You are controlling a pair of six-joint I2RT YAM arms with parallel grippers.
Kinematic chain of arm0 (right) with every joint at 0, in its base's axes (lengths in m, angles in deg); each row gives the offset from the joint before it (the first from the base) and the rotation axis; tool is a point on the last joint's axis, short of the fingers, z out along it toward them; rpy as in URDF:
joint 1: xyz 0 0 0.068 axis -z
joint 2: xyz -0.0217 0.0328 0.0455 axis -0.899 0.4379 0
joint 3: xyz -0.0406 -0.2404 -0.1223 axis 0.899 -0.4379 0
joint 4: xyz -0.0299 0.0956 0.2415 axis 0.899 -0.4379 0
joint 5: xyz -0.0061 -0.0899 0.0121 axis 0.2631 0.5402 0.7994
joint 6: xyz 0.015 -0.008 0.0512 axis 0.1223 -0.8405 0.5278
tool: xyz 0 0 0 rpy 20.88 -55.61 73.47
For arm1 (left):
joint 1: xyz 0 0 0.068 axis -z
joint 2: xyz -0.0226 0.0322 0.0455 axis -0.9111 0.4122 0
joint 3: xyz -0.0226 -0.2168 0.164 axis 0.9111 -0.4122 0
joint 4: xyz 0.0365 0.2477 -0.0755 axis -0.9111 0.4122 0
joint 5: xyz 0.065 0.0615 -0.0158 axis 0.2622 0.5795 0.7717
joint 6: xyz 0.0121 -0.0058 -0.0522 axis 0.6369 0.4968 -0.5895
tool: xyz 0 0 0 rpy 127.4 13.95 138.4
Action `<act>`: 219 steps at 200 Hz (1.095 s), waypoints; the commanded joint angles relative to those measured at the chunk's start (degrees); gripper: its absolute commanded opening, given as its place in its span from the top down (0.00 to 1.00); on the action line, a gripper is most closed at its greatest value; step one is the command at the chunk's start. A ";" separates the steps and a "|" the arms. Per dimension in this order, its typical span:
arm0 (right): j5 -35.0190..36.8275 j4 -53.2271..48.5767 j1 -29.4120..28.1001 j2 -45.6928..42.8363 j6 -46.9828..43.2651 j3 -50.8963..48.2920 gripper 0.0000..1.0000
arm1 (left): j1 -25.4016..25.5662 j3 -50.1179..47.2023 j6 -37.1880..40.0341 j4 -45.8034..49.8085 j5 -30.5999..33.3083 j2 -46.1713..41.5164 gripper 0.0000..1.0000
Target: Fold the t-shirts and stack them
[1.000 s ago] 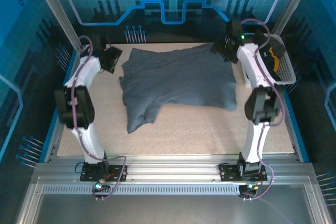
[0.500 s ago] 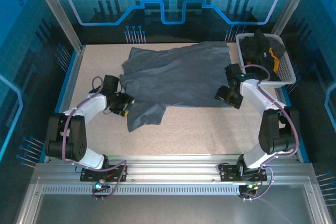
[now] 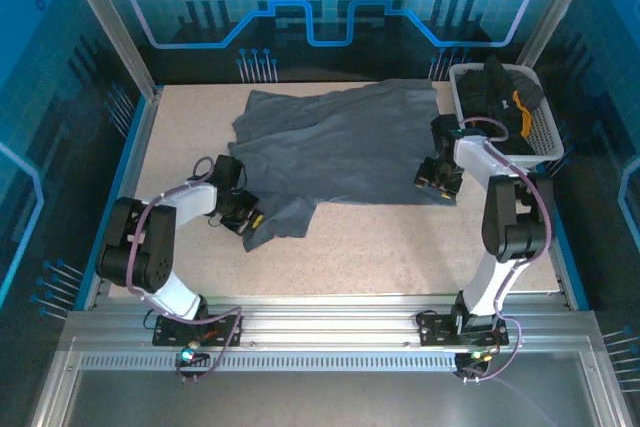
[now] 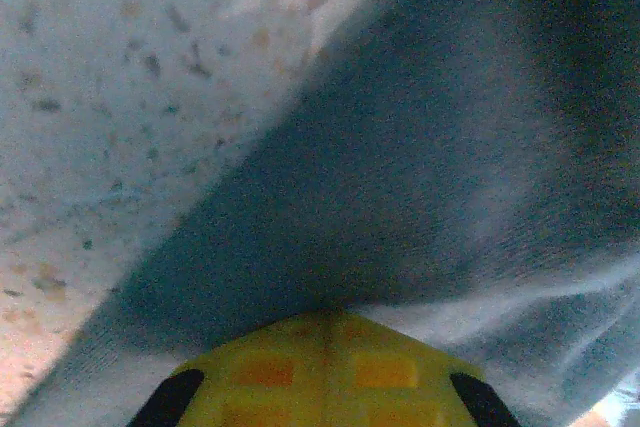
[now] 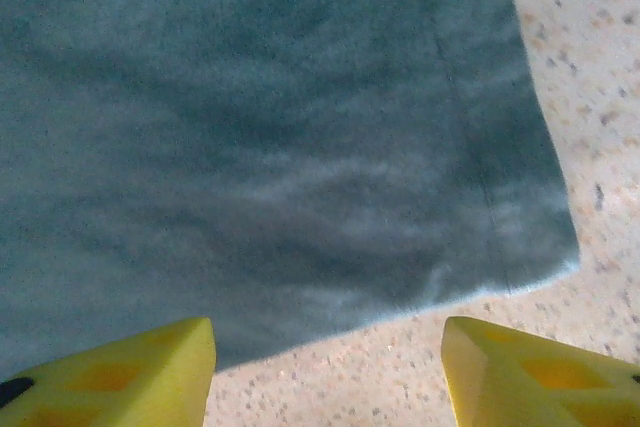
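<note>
Right end effector point(image 5: 328, 342) splayed above grey t-shirt point(image 5: 250, 147) (wrist view shows hem) — left end effector point(image 4: 325, 332) pinching it.

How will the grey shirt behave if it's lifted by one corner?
Probably floppy: the shirt lies rumpled, with folds and a sleeve trailing nearward, so it should drape and sag. Likely light: the hemmed cloth looks thin and lies flat. Pushed on the table, it may bunch rather than slide whole.
</note>
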 commanded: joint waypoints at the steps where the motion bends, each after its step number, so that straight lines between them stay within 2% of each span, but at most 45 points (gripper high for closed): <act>1: -0.18 -2.64 -1.05 4.80 -1.29 4.43 0.40 | 0.34 -5.91 -2.98 0.48 0.95 -1.48 1.00; 34: 0.19 -5.75 -3.77 8.86 -2.40 5.83 0.44 | 0.30 -15.27 -6.89 1.76 1.86 -10.33 1.00; 71: 1.20 -6.93 -7.64 5.95 -2.14 0.16 0.44 | -0.01 -23.04 -12.60 0.99 0.36 -18.64 1.00; 132: 1.65 -8.28 -8.94 -3.91 -1.24 -9.28 0.44 | -0.01 -18.67 -13.67 8.03 1.18 -26.26 1.00; 147: 2.66 -7.53 -8.14 -7.32 -2.06 -9.39 0.40 | 0.15 -13.63 -10.46 13.49 3.86 -27.00 0.76; 160: 3.29 -8.23 -7.00 -8.83 -2.55 -8.63 0.38 | 0.16 -9.72 -8.09 18.45 6.68 -27.61 0.65; 180: 2.02 -9.43 -4.31 -11.08 -2.11 -8.62 0.37 | 0.16 -7.84 -7.15 22.23 8.29 -28.60 0.64; 219: -1.51 -10.20 2.04 -20.90 0.97 -15.39 0.38 | 0.47 -11.17 -8.16 23.13 3.77 -28.86 0.65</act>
